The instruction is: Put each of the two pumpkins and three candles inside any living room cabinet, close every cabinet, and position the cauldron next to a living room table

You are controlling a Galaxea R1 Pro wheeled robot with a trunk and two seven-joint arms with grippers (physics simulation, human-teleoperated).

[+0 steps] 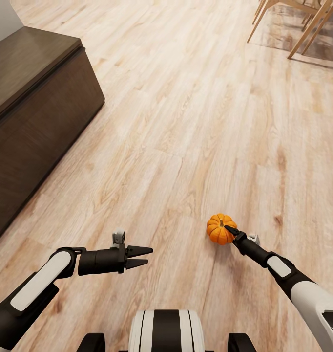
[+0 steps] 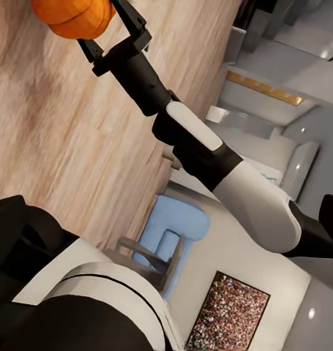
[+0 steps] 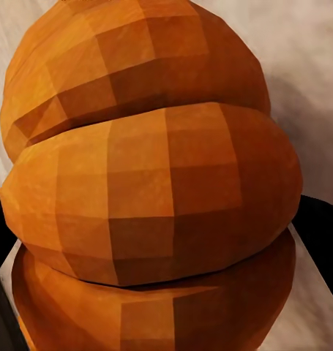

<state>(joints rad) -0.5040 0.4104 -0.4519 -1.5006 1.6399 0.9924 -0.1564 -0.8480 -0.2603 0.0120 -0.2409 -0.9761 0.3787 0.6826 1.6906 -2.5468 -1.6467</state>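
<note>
An orange ribbed pumpkin (image 1: 217,230) hangs just above the wood floor, with my right gripper (image 1: 225,229) shut on it. Up close in the right wrist view, the pumpkin (image 3: 151,183) sits between the dark fingers. From the left wrist camera, the same pumpkin (image 2: 72,16) is clamped in the right gripper (image 2: 102,28), its arm stretching back. My left gripper (image 1: 143,257) is held low at the left, open and holding nothing. The dark-brown cabinet (image 1: 34,112) stands at the left with its front flush. The candles, table and cauldron are out of view.
Light wooden chair legs (image 1: 303,24) stand on a grey rug at the far right. My base (image 1: 166,330) is at the bottom edge. Bare plank floor (image 1: 186,122) lies between me and the cabinet. A blue armchair (image 2: 170,230) stands farther off.
</note>
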